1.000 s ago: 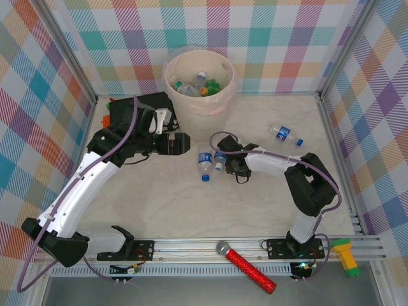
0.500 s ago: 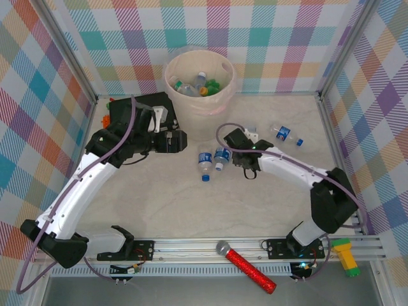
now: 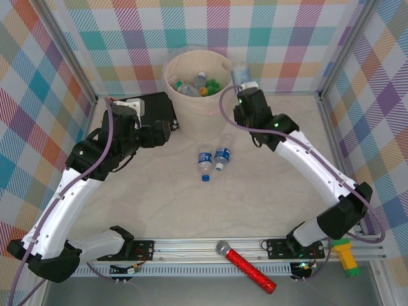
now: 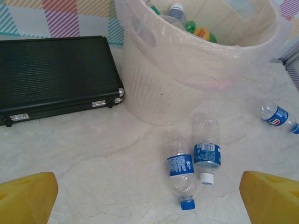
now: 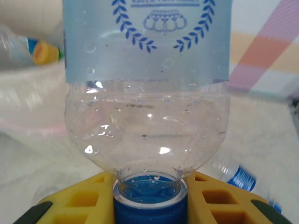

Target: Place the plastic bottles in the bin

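The right gripper [image 5: 149, 201] was clamped on the blue cap of a clear bottle [image 5: 147, 116], which was gripped by the neck. In the wrist view the body stood straight out beyond the fingers. Seen from above, that bottle [image 3: 241, 75] hung just beside the rim of the bin [image 3: 201, 121], at about 3 o'clock on the bin's mouth. Whether it touched the liner could not be told. Its long axis ran roughly from 6 to 12 o'clock, with the cap at the 6 o'clock end, in the jaws.

The open mouth of the bin therefore lay toward 9 o'clock from the gripper. The drop would probably need a short carry that way before the jaws let go. A release from this spot risked the bottle glancing off the rim.

The right arm was stretched long from its base toward 11 o'clock, with the wrist raised to rim height.

The left gripper [image 3: 164, 132] was spread wide and held nothing. It sat at about 8 o'clock of the bin, beside the black case [image 3: 153, 102], with its arm folded.

2 loose bottles [image 4: 194, 161] lay side by side on the table at 6 o'clock of the bin, caps toward the arms. They were nearer the left gripper. 1 more bottle [image 4: 278, 115] lay off toward 4 o'clock.
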Robot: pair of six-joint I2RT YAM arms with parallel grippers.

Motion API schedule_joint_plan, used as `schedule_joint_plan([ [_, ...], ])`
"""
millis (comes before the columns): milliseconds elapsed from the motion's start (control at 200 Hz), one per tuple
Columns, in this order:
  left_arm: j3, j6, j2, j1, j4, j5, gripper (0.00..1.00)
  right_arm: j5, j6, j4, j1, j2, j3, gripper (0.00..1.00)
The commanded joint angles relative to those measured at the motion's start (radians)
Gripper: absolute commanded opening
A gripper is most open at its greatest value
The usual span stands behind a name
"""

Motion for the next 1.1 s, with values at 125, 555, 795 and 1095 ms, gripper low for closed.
schedule_joint_plan([
  [125, -0.001, -0.006, -0.007, -0.011, 0.004, -0.006, 1.0, -0.152, -0.374, 0.039, -0.057, 0.152, 0.251, 0.3],
  [555, 0.054, -0.021, 0.011, -0.011, -0.049, -0.033, 1.0, -0.257, -0.551, -0.048, -0.085, 0.497, 0.701, 0.31],
  [795, 0.071, -0.04, 0.012, -0.011, -0.053, -0.04, 1.0, -0.298, -0.546, -0.034, -0.116, 0.598, 0.823, 0.3],
  [1095, 0.084, -0.047, 0.018, -0.011, -0.053, -0.05, 1.0, -0.334, -0.542, -0.014, -0.125, 0.621, 0.836, 0.31],
])
